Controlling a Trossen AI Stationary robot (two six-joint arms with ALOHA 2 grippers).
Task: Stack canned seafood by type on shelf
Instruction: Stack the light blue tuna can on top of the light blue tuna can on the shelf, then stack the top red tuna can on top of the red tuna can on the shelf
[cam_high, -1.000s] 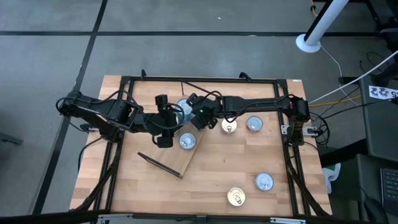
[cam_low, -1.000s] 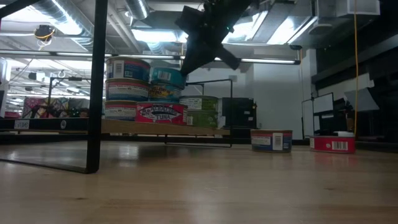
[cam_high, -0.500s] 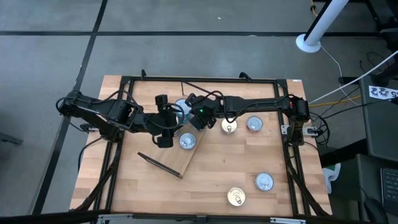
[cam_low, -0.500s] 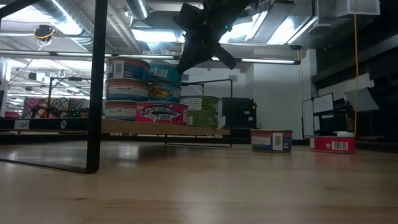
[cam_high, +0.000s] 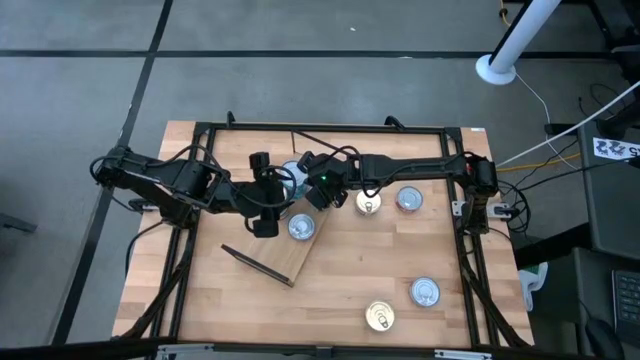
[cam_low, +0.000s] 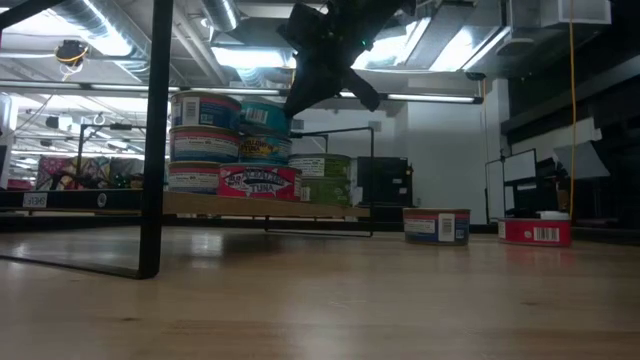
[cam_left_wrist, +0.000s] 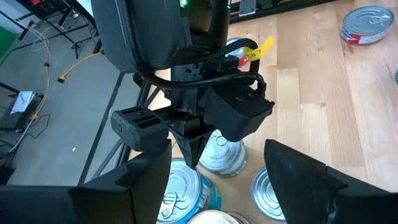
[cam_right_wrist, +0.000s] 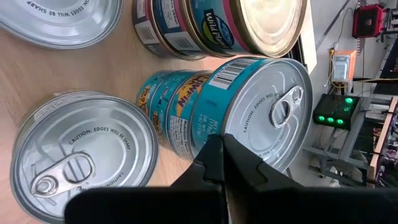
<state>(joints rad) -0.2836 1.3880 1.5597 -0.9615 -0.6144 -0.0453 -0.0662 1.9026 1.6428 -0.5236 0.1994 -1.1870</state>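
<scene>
Several tins stand stacked on the plywood shelf (cam_high: 262, 250), which shows in the low view (cam_low: 250, 207) as a board. There is a three-high blue-label stack (cam_low: 205, 140), a teal stack (cam_low: 265, 135), a red tuna tin (cam_low: 258, 183) and a green tin (cam_low: 320, 178). My right gripper (cam_high: 300, 178) is shut, its tips (cam_right_wrist: 216, 148) at the top teal tin (cam_right_wrist: 261, 106). My left gripper (cam_left_wrist: 221, 186) is part open beside the stacks, level, empty. My right gripper's shut fingertips (cam_right_wrist: 214, 152) come down slanting from the table's right side to the top teal tin's label wall (cam_right_wrist: 202, 109), just below its rim. The tin sits level on the teal tin beneath. I cannot tell whether the fingertips touch it.
Loose tins rest on the table to the right of the shelf: a gold-lidded one (cam_high: 368, 203), a red-labelled one (cam_high: 408, 199), a silver one (cam_high: 425, 292) and a gold one (cam_high: 380, 316). A dark frame post (cam_low: 152, 140) stands near the camera.
My right gripper has moved a little toward the table's left, against the teal stack, staying shut. The top teal tin has shifted slightly left with it, over the tin beneath.
</scene>
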